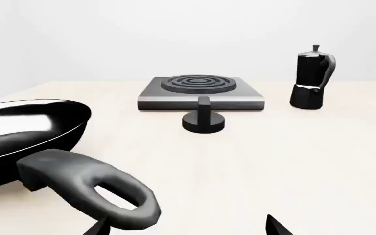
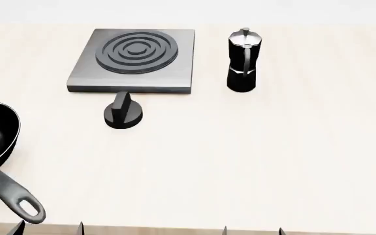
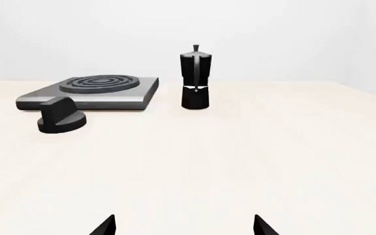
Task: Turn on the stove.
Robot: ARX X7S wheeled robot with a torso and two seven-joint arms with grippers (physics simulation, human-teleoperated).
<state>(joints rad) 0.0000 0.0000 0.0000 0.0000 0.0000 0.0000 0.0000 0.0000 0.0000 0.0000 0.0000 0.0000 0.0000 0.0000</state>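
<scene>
The head view takes in much of the pale desk (image 2: 253,161) from above: the stove (image 2: 133,61), a flat grey slab with dark concentric rings, lies well ahead of both claws, with its separate black knob (image 2: 123,112) just in front of its near edge and apart from it. The wrist views show the knob's upright ridge from the side. The left wrist view alone shows the frying pan (image 1: 25,134) close up, its looped handle (image 1: 93,188) reaching toward the left claw (image 1: 186,227), just beside it. The right wrist view has no pan at all; there the moka pot (image 3: 195,78) stands upright beyond the right claw (image 3: 182,226), beside the stove's edge, with bare desk between pot and claw.

Both arms sit low at the desk's near edge, pointing forward over it. Of each claw only two dark fingertips (image 3: 103,226) poke into view, set wide apart with nothing gripped between them, so both are released. The stove and knob lie ahead of the left claw, and ahead and off to the left of the right claw.

The arms themselves are out of sight. The pan is cut off at the head view's left edge, and the knob's markings are too small to read.
</scene>
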